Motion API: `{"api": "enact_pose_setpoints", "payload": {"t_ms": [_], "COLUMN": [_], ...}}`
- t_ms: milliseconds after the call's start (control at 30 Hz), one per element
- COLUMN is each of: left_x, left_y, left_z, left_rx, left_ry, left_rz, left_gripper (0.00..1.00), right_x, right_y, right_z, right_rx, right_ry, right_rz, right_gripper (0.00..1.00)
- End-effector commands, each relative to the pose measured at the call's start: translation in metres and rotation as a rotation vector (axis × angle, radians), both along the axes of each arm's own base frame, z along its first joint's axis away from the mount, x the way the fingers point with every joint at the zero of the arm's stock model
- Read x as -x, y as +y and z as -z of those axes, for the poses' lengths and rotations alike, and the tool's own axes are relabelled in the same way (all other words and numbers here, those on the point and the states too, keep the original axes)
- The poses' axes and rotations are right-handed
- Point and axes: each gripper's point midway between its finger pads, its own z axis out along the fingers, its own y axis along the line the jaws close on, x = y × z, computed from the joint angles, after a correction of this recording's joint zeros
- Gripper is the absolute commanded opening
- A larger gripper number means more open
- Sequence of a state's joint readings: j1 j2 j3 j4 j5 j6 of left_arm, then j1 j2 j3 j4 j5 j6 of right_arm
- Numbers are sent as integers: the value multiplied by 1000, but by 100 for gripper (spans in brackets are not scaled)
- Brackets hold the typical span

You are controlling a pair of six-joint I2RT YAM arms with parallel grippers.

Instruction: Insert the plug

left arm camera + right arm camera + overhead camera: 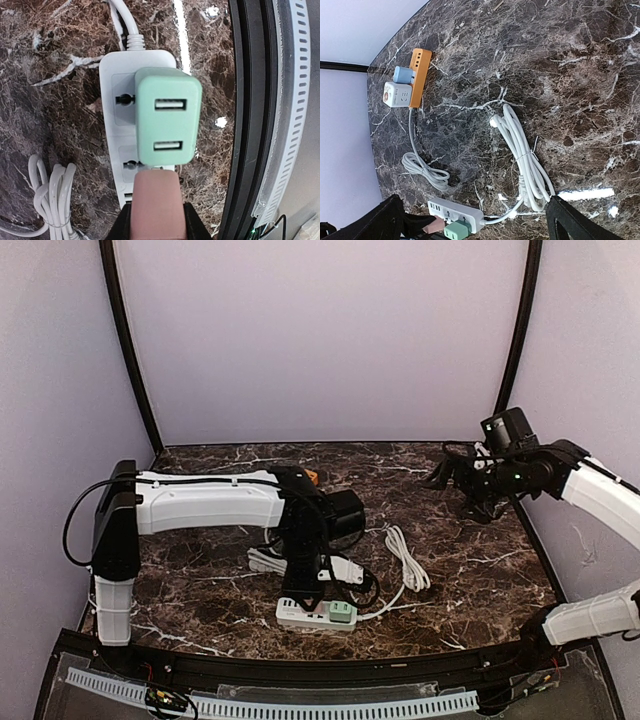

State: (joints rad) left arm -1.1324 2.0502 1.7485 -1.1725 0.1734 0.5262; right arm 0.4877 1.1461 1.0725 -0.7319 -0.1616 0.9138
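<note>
A mint-green USB plug [167, 117] sits on the end socket of a white power strip [112, 125] near the table's front edge; I cannot tell how deep it is seated. It also shows in the top view [343, 612] and the right wrist view [457, 231]. My left gripper [156, 176] points down at the strip [298, 614], its black fingers closed on a pink plug, beside the mint-green one. My right gripper [475, 200] is open and empty, held high at the back right [452, 476].
The strip's white cable bundle [405, 555] lies to the right of it. An orange power strip [417, 75] with a blue and a white adapter lies at the back, its cable coil [422, 170] trailing forward. The black front rail [250, 120] runs just beside the white strip.
</note>
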Motion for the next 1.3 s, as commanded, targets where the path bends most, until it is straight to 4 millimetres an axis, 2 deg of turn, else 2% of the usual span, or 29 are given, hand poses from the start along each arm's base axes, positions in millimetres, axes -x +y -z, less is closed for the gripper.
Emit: {"api": "enact_pose_setpoints", "payload": {"t_ms": [0, 1267], "left_x": [-3, 5], "left_y": [-4, -10], "left_z": [-6, 18], "left_rx": [-1, -67], "left_ry": [-51, -85], "left_rz": [5, -1], "left_gripper": [1, 1], "right_x": [5, 28], "right_y": [-6, -17], "right_z": [-1, 3], "right_rx": [-1, -17], "right_ry": [-3, 13], "right_rz": [11, 34], "right_gripper": [99, 99]}}
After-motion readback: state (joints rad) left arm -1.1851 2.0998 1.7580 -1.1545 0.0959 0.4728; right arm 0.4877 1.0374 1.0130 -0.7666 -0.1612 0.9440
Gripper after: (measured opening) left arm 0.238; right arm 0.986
